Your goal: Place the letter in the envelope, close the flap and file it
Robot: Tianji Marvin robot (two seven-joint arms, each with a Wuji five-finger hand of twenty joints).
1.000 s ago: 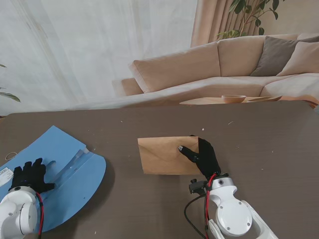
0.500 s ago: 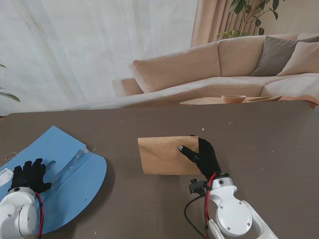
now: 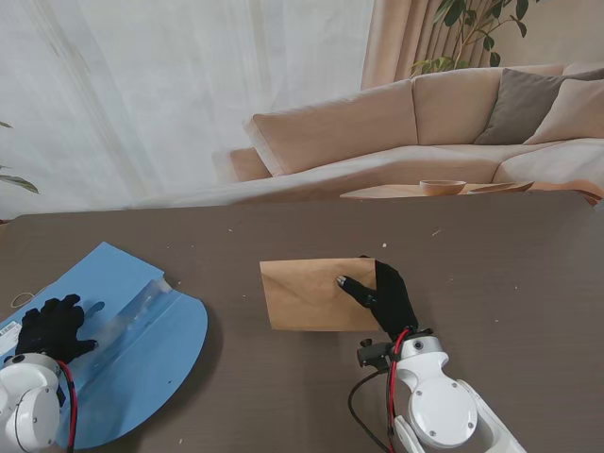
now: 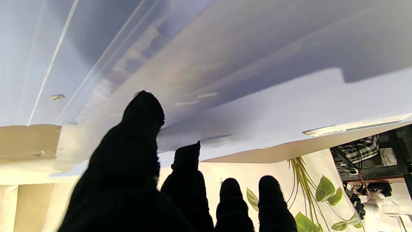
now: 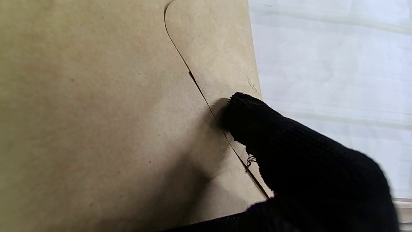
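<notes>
Dark brown table point(image 3: 283, 396) fills the stand view; a beige sofa point(image 3: 377, 132) sits beyond its far edge.

Blue folder point(image 3: 132, 349), lying open and flat, is well to the left of the envelope and nearer the robot, with a clear plastic strip point(image 3: 142, 304) along its fold. In the left wrist view its blue sheets point(image 4: 273, 106) fill most of the frame.

Brown envelope point(image 3: 316, 294) is held up above the table's middle, flap folded down onto the body; the flap's curved edge shows plainly in the right wrist view point(image 5: 209, 54). No letter can be seen outside the envelope.

Right hand point(image 3: 387, 297) holds the envelope up by its right end, one finger point(image 5: 254, 119) stretched out and pressing at the flap edge. It grips the envelope.

Left hand point(image 3: 55, 326) sits on the folder's left part, far left of the envelope, fingers point(image 4: 141, 135) apart and extended, holding nothing.
</notes>
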